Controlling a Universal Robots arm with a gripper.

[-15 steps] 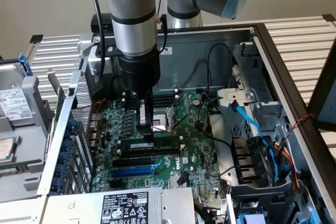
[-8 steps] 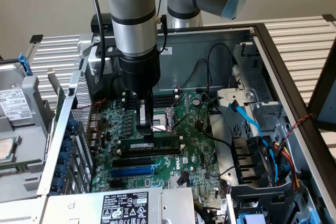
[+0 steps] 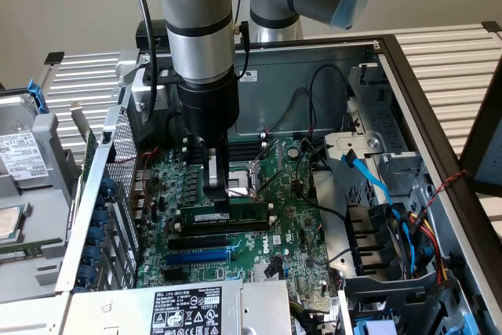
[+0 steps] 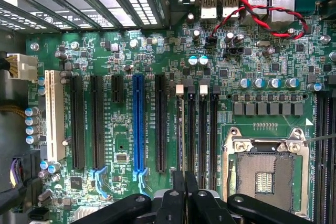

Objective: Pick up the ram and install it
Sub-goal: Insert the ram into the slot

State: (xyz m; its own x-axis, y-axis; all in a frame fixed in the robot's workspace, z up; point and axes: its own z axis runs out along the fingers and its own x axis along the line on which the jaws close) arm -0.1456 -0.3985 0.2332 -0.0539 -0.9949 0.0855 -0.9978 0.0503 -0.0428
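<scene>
The ram (image 3: pixel 245 215) is a long dark stick with a small white label, standing on edge along a memory slot on the green motherboard (image 3: pixel 294 229), level with the black slots beside it. My gripper (image 3: pixel 219 203) comes straight down from above and is shut on the ram near its middle. In the wrist view the two black fingers (image 4: pixel 178 187) stand close together, with the ram (image 4: pixel 185 140) edge-on between them, in line with the black slots with white end clips (image 4: pixel 203 90).
A blue slot (image 4: pixel 138 124) and several long black slots lie beside the memory slots. The open CPU socket (image 4: pixel 268 174) sits close on the other side. Cables (image 3: pixel 369 174) and drive bays crowd the exterior view's right; the power supply (image 3: pixel 184 310) is in front.
</scene>
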